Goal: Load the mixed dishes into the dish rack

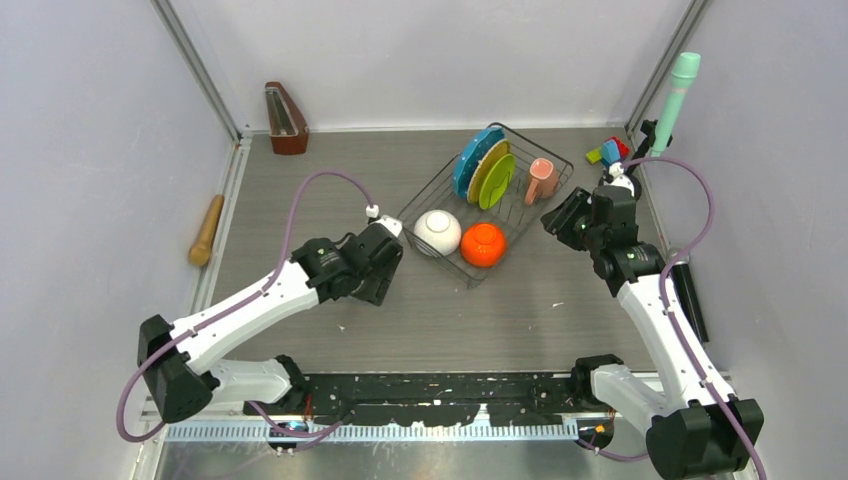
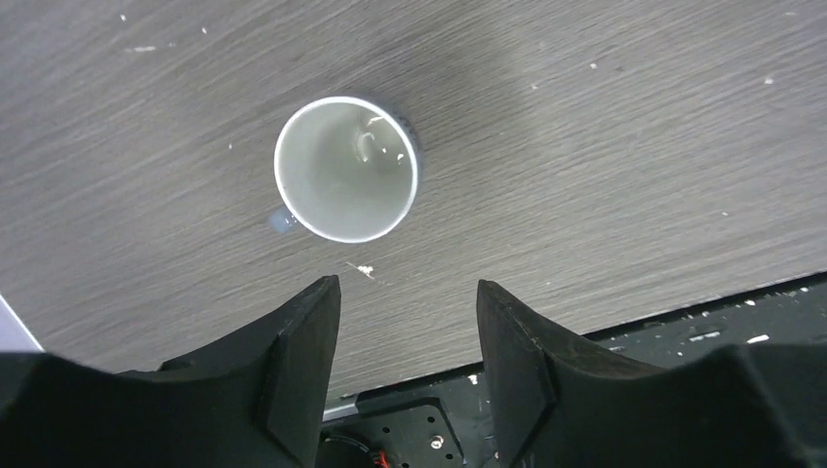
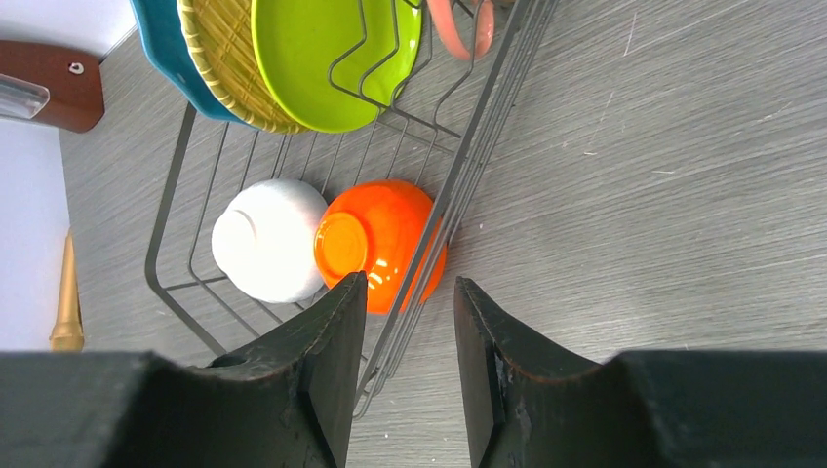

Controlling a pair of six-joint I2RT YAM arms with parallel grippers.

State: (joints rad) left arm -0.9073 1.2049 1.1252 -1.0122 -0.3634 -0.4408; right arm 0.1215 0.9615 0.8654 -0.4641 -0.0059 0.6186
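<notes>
2 bowls, the white bowl and orange bowl, lie inverted in the dish rack. Left wrist: left hand apart, empty; pale mug upright on tabletop. Right wrist: right hand apart, empty, beside rack wall.

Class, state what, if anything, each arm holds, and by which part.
Nothing is held. The left jaws stand open near the small pale grey-white mug; the right jaws stand open by the black wire dish rack.
</notes>
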